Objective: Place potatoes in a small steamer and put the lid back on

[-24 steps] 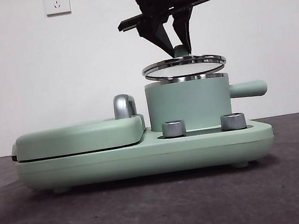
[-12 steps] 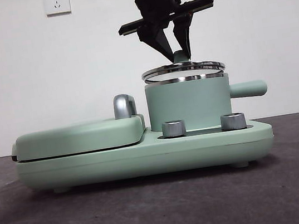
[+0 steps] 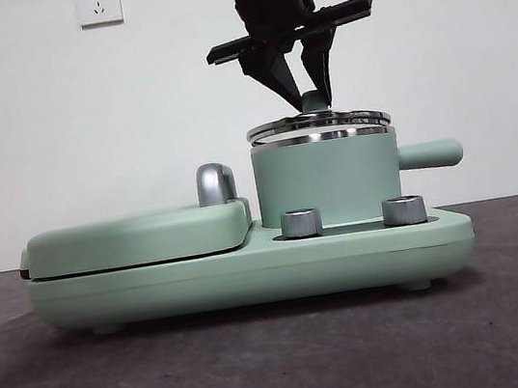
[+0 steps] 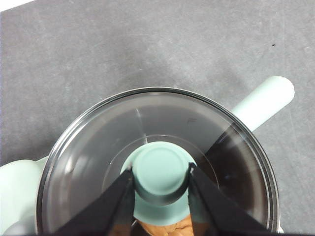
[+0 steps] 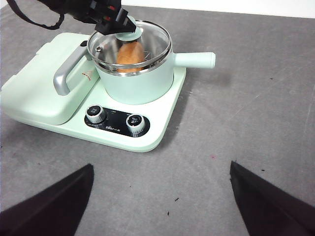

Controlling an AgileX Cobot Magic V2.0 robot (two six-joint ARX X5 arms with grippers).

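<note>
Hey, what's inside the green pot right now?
Through the glass lid, a potato sits inside the pot. The left gripper and knob hide part of it.

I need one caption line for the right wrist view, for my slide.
The left claw grips the knob of the glass lid on the green steamer, with the potato inside.

Our left gripper (image 4: 160,184) pointing down at a slant, jaws clamped on the lid's knob (image 4: 161,178) between them, our right gripper (image 5: 160,196) raised aside, jaws spread wide
</note>
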